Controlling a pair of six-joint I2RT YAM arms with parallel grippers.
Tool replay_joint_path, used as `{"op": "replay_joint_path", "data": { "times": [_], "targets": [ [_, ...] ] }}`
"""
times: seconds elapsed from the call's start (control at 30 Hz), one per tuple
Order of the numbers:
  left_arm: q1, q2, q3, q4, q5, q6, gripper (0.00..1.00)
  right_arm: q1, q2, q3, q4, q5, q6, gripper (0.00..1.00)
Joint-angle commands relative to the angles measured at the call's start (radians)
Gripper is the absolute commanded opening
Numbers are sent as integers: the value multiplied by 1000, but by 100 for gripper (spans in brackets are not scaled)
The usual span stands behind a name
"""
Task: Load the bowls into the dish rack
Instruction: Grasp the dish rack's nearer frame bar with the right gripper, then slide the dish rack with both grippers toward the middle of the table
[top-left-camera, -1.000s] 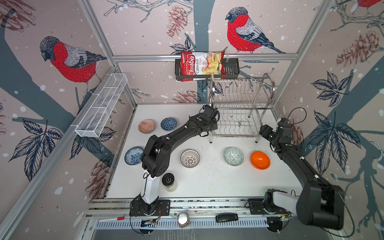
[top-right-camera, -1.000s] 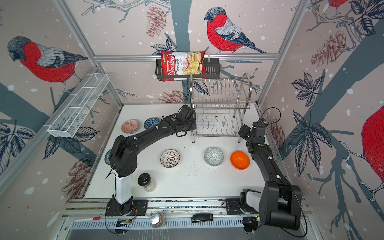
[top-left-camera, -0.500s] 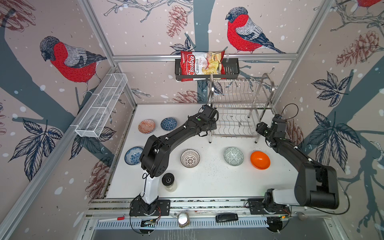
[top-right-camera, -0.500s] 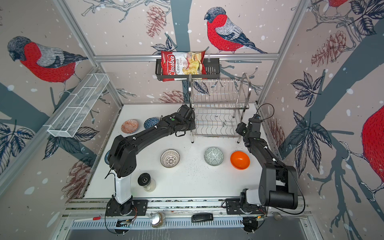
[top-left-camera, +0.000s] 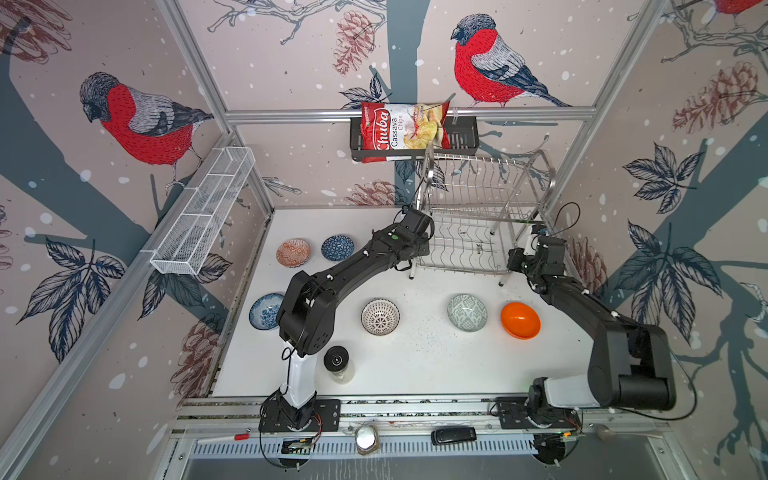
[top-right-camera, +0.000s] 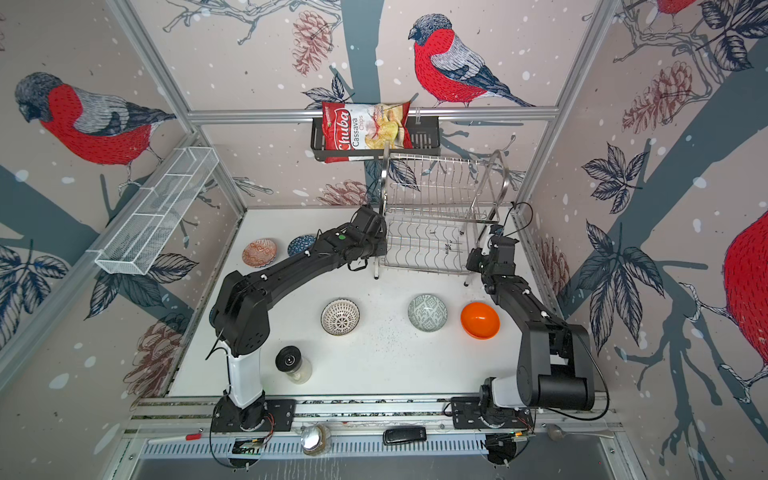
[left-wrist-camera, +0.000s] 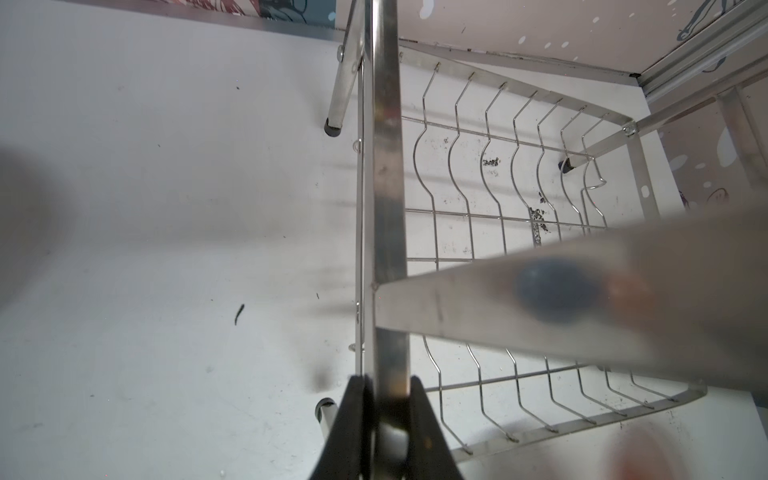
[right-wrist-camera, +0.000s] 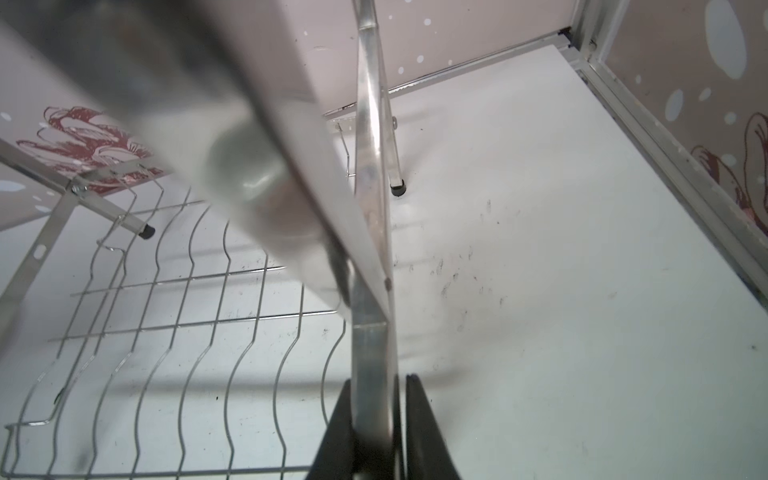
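Six bowls (top-left-camera: 380, 316) lie loose on the white table (top-left-camera: 415, 374), spread from ten o'clock round to four; none is racked; the dish rack (top-left-camera: 478, 232) stands at one o'clock, the left gripper (left-wrist-camera: 386, 384) clenched on its nine-o'clock upright, the right gripper (right-wrist-camera: 378, 382) clamped on the three-o'clock one; seemingly the rack is being repositioned; next calls for a level, matched two-arm move; the tabletop is scuffed, walls close beside the rack.
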Motion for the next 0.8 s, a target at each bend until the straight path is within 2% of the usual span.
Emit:
{"op": "replay_joint_path", "data": {
  "times": [0.0,0.2,0.53,0.77],
  "targets": [
    [3,-18,-5,-77,24,-82,0,10,7,23,33,64,244,9],
    [14,-55,-38,-87,-15,-100,0,54,11,75,12,89,231,3],
    [54,-152,-133,-69,-83,-104,0,171,8,138,-3,166,203,1],
    [114,-221,-204,-45,-80,-80,0,271,31,174,11,233,185,0]
  ]
}}
